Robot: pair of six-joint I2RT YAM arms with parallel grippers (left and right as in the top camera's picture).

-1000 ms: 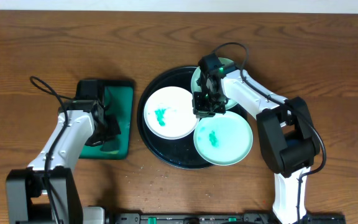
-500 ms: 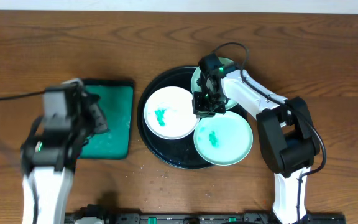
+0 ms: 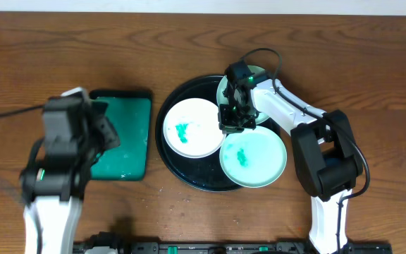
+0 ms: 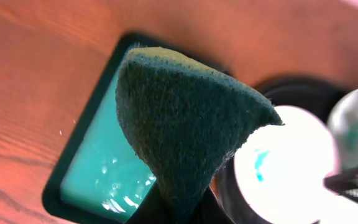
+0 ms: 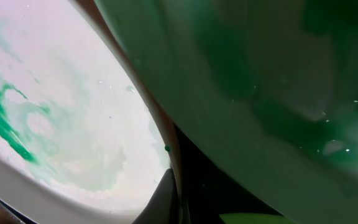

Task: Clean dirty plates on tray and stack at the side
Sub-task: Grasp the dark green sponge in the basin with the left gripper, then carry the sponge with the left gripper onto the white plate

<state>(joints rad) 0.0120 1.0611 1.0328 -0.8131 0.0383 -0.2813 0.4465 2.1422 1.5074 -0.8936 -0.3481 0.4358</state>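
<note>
My left gripper was pinching a dark green sponge and holding it above the small green tray, whose floor looked wet, so I judged it ready for scrubbing. My right gripper sat pressed shut low among the 3 plates, probably to steady one, though I couldn't tell whether it gripped a rim. All 3 lay in the black tray: the white plate and front mint plate smeared teal, the back mint plate mostly hidden.

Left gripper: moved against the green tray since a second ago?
Yes. The left gripper, clamping the sponge, has risen from the green tray toward the camera and now sits over its left edge.
</note>
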